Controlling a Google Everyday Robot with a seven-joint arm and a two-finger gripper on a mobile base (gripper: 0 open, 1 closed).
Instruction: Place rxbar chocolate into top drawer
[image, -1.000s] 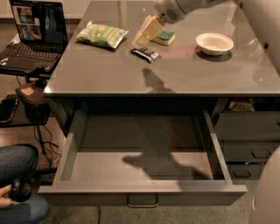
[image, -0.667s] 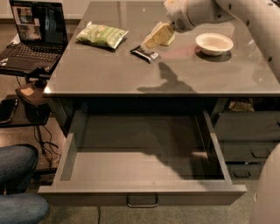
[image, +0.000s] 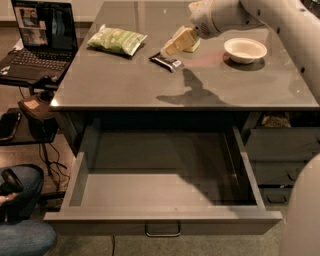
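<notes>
My end effector (image: 179, 44) hovers over the worktop (image: 125, 85), close by the rxbar chocolate (image: 167, 61)
The bar lies flat at 7 o'clock from my end effector; the gripper is open; the top drawer (image: 162, 216) stands pulled out below the worktop's front edge; chip bag (image: 116, 40) at 9 o'clock, white bowl (image: 245, 50) at 3 o'clock

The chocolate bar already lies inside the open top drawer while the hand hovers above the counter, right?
No. In the camera view the rxbar chocolate lies on the counter, not in the open top drawer; the hand does hover above the counter beside it.
</notes>
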